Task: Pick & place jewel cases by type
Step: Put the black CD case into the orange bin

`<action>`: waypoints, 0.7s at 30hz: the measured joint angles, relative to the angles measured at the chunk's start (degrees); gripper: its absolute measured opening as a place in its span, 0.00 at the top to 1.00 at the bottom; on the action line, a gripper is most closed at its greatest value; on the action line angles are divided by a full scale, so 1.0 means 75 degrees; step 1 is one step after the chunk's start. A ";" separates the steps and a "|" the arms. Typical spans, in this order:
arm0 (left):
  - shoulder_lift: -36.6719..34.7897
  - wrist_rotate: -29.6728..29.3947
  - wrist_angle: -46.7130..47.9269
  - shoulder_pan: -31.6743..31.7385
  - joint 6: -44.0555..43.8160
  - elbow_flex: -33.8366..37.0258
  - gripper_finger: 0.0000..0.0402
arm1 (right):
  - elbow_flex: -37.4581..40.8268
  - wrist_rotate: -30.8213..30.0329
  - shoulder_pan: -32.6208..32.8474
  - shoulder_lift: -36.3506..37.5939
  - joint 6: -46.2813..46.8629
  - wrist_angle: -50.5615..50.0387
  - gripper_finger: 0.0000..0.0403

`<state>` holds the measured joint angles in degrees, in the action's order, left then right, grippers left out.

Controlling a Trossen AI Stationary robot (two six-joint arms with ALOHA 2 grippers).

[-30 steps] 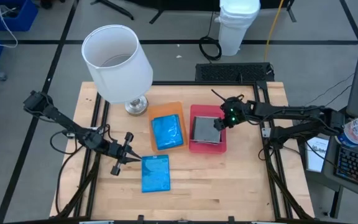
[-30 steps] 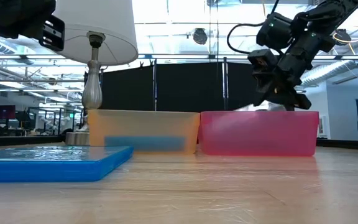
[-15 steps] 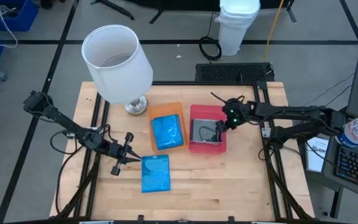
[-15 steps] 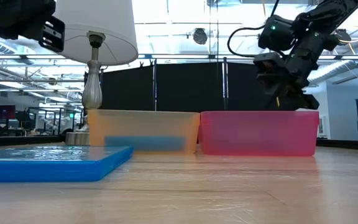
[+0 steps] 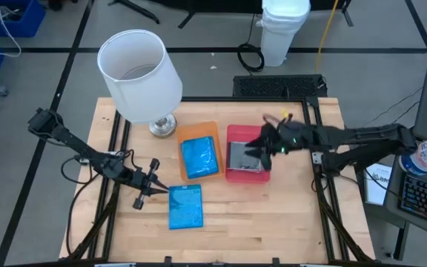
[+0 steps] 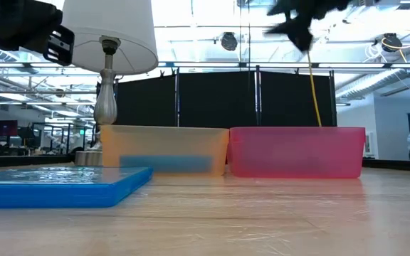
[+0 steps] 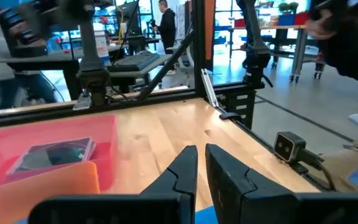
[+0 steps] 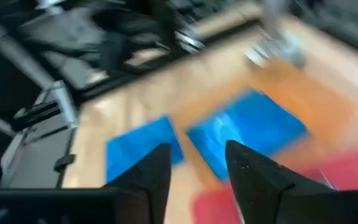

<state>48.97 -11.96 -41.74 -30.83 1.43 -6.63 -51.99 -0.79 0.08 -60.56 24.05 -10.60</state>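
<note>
Upper left of my overhead frame, a white-shaded lamp stands on the wooden table, its silver base just beside an orange tray. A red tray sits right of the orange one, touching it. Top centre, a white bin stands on the floor beyond the table.

two trays side by side behind a case.

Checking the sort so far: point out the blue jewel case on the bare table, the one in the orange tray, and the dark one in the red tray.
blue jewel case on the table [image 5: 185,207], high view, centre of its cover
blue jewel case in the orange tray [image 5: 201,157], high view, centre
dark jewel case in the red tray [image 5: 241,155], high view, left half
</note>
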 joint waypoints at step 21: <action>0.0020 -0.0818 0.0150 0.0000 -0.0008 0.0000 0.90 | 0.0019 -0.1465 0.3304 -0.5458 -0.4233 0.6370 0.99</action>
<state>49.12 -18.09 -40.61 -30.83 1.37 -6.63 -51.85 -11.77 24.86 -101.50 -7.70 37.18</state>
